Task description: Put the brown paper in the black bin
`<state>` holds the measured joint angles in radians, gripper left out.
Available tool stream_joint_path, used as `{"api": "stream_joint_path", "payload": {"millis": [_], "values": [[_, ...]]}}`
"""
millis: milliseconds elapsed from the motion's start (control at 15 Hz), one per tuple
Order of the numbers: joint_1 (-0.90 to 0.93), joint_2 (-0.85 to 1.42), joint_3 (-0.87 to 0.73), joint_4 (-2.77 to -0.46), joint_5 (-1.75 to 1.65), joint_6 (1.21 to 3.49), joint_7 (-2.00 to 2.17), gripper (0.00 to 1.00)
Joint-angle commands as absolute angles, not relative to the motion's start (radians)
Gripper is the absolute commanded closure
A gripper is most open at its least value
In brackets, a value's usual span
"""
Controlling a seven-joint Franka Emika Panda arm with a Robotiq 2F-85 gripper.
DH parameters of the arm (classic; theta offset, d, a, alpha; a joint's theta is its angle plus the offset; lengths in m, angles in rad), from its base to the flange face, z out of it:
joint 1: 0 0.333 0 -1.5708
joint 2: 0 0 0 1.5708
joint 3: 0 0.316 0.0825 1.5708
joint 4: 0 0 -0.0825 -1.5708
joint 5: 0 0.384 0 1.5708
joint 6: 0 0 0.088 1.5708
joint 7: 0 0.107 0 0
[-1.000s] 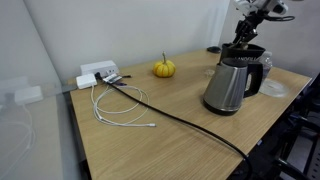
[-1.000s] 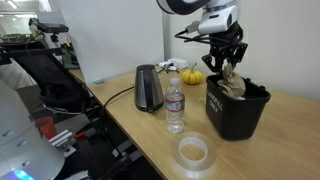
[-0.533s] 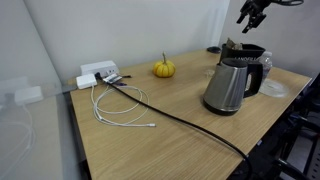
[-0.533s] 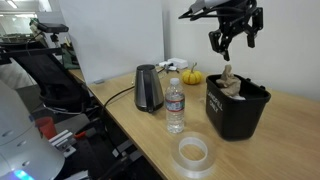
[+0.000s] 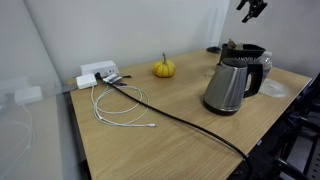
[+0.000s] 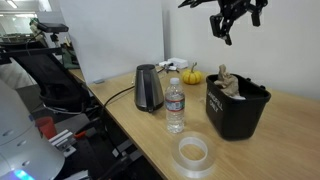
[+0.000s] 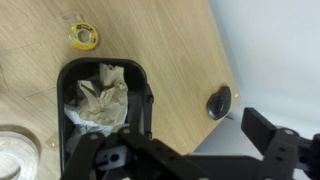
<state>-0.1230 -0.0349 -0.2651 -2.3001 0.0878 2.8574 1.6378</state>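
Observation:
The brown paper (image 6: 229, 82) lies in the black bin (image 6: 237, 112), its crumpled top poking above the rim. In the wrist view the paper (image 7: 98, 100) fills the bin (image 7: 143, 95) seen from straight above. The paper tip (image 5: 232, 46) and the bin (image 5: 252, 51) also show behind the kettle in an exterior view. My gripper (image 6: 238, 18) hangs high above the bin, open and empty. It sits at the top edge in an exterior view, gripper (image 5: 252, 8), and the wrist view shows the gripper (image 7: 195, 145) with one finger (image 7: 275, 140) wide apart.
A steel kettle (image 5: 232, 85) stands in front of the bin. A small pumpkin (image 5: 163, 68), a power strip (image 5: 98, 74) and cables (image 5: 120, 108) lie on the table. A water bottle (image 6: 175, 103) and a clear tape roll (image 6: 191, 152) stand near the bin.
My gripper opened and let go of the brown paper, which stayed in the bin. It then rose well above the bin.

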Motion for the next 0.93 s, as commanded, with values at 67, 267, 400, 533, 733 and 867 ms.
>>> {"api": "stream_joint_path", "payload": {"millis": [67, 267, 400, 533, 733, 867], "values": [[-0.112, -0.102, -0.241, -2.311, 0.05, 2.893, 1.699, 0.0], [-0.104, -0.108, -0.238, -2.299, 0.068, 2.876, 1.688, 0.0], [-0.103, -0.11, -0.238, -2.3, 0.068, 2.876, 1.691, 0.0], [-0.103, -0.109, -0.239, -2.301, 0.068, 2.876, 1.691, 0.0], [-0.103, -0.109, -0.239, -2.301, 0.068, 2.876, 1.691, 0.0], [-0.103, -0.109, -0.238, -2.301, 0.068, 2.876, 1.691, 0.0]]}}
